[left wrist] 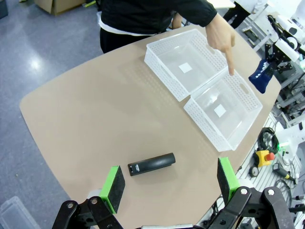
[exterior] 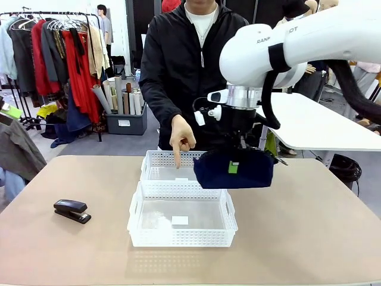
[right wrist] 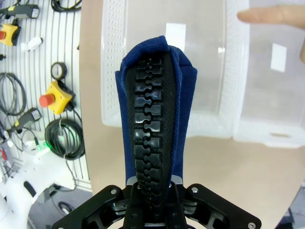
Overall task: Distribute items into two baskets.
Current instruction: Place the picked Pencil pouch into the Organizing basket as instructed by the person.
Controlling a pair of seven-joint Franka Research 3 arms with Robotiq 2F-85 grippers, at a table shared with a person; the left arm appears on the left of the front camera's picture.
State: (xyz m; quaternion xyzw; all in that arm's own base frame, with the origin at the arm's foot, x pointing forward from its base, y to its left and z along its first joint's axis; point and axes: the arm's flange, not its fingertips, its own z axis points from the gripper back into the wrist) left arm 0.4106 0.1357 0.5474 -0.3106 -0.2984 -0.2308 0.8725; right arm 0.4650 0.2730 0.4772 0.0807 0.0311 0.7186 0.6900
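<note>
My right gripper point(exterior: 234, 167) is shut on a navy blue pouch point(exterior: 256, 173), which it holds in the air over the right side of the two white baskets. In the right wrist view the pouch point(right wrist: 152, 119) hangs zipper-up over one basket point(right wrist: 114, 57). The person's finger point(right wrist: 271, 16) lies over the other basket point(right wrist: 281, 95). Seen from the front, the hand point(exterior: 180, 140) points down into the far basket point(exterior: 161, 159), behind the near basket point(exterior: 178, 238). A black stapler point(exterior: 72, 210) lies at the table's left. My left gripper point(left wrist: 170, 183) hovers open beyond the table's left edge, aimed slantwise toward the stapler point(left wrist: 151, 164).
Both baskets point(left wrist: 181, 62) point(left wrist: 224, 109) stand end to end at the table's middle, each bare but for a small white label. The person stands close behind the far edge. Bare tabletop surrounds the stapler. A clothes rack and a bin of rolls stand far back left.
</note>
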